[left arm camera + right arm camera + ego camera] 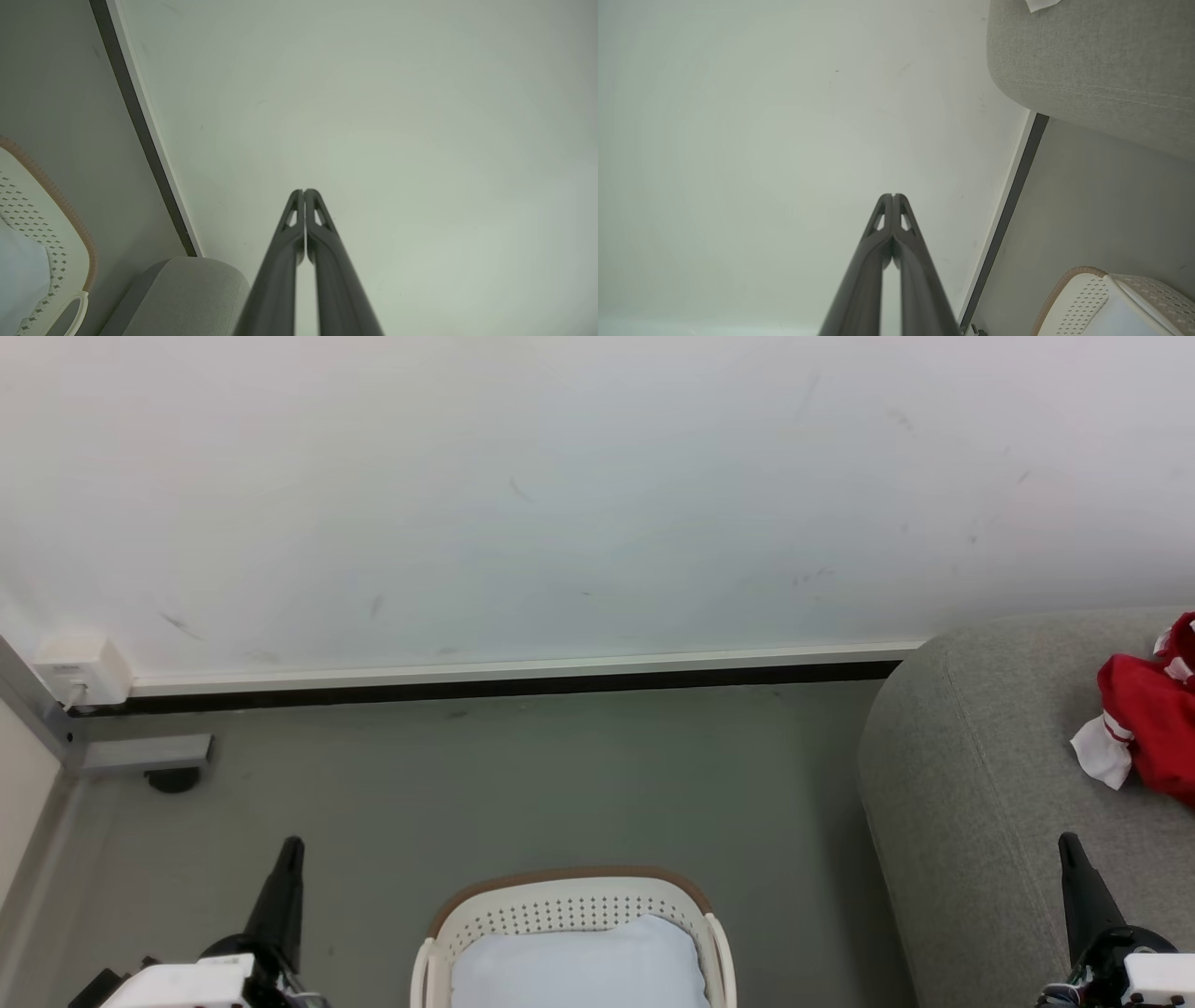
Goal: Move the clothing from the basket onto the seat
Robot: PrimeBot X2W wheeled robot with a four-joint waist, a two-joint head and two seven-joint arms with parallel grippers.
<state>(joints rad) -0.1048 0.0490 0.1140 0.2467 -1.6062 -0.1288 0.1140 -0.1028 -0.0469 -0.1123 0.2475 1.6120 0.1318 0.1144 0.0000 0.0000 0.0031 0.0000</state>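
the left gripper has its two dark fingers pressed together tip to tip with nothing between them, pointing at the white wall. the right gripper is the same: fingers flat against each other, empty. in the head view they sit at the lower left and lower right corners, pointing up the frame. between them, at the bottom centre, stands the basket, brown rim showing, with a pale bluish-white sheet lying inside. the seat takes up the right side, apart from the basket across grey floor. the clothing — red, with a white striped cuff — lies crumpled on the seat at the far right edge.
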